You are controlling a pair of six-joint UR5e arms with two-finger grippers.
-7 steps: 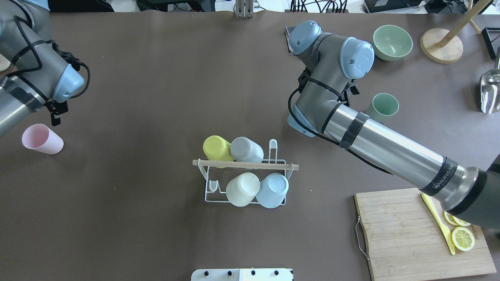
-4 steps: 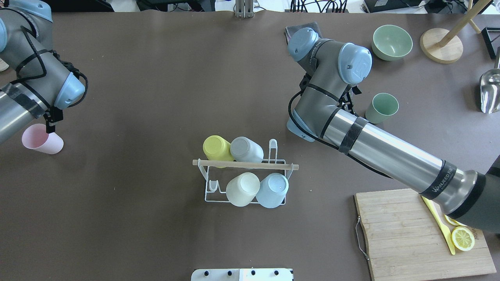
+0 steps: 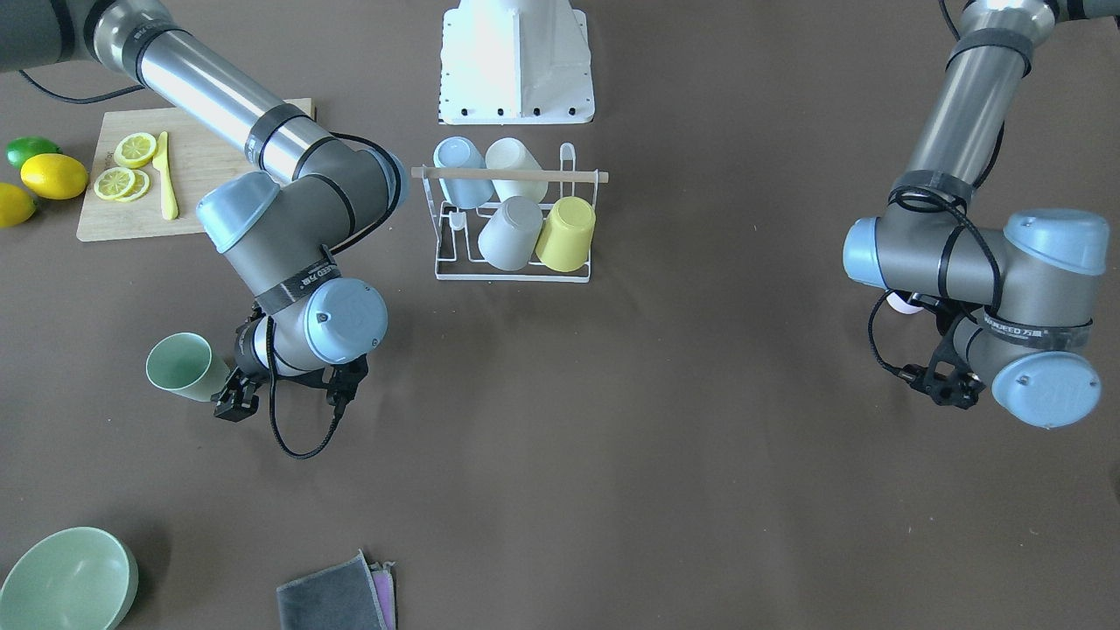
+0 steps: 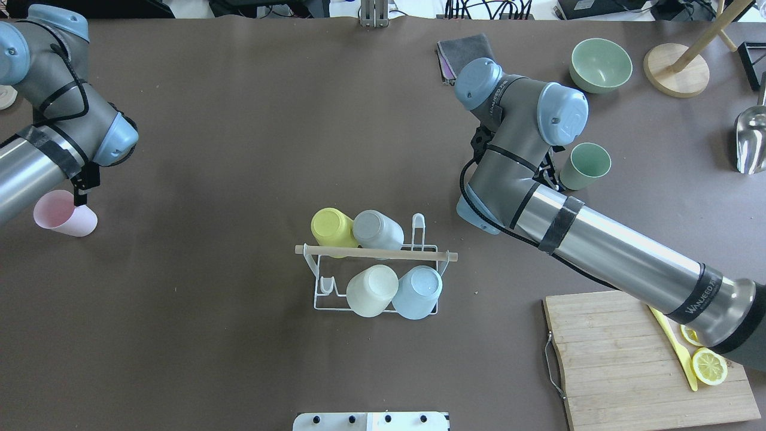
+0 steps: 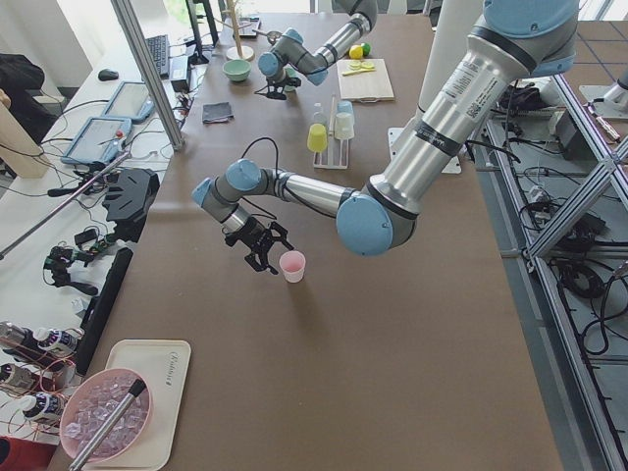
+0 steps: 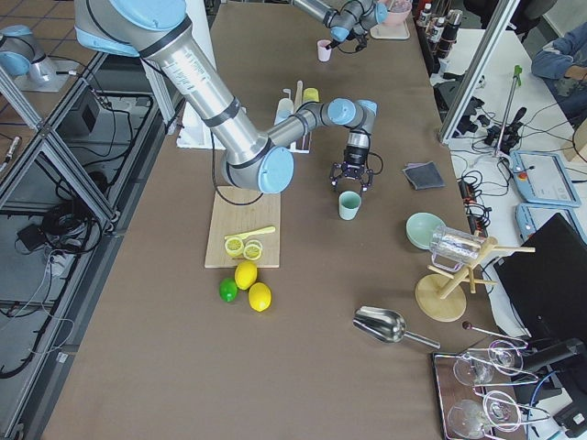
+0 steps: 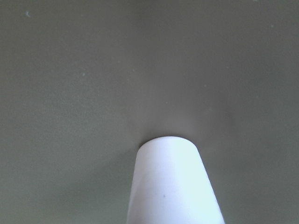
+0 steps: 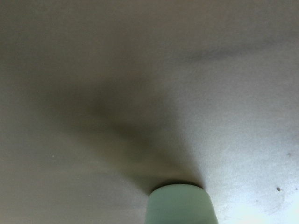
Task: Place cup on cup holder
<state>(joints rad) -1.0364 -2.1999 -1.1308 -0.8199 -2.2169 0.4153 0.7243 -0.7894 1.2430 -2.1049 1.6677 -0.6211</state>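
Note:
The cup holder [image 4: 323,299], a white wire rack with a wooden rod, stands mid-table and holds several upturned cups. A pink cup [image 4: 58,214] stands upright at the table's left. My left gripper [image 4: 79,190] is low beside its rim, fingers apart and empty; the left wrist view shows the pink cup [image 7: 174,184] close below. A green cup [image 4: 586,165] stands upright at the right. My right gripper [image 3: 234,398] is right next to the green cup [image 3: 178,367], fingers apart and empty; the cup also fills the bottom of the right wrist view [image 8: 180,205].
A green bowl [image 4: 601,64], a grey cloth [image 4: 464,51] and a wooden stand base [image 4: 676,70] lie at the far right. A metal scoop [image 4: 751,140] is at the right edge. A cutting board [image 4: 622,359] with lemon slices and a yellow knife lies near right.
My left arm has swung down so its gripper is at the pink cup's rim. My right arm has shifted right, closer to the green cup. The cups have not moved.

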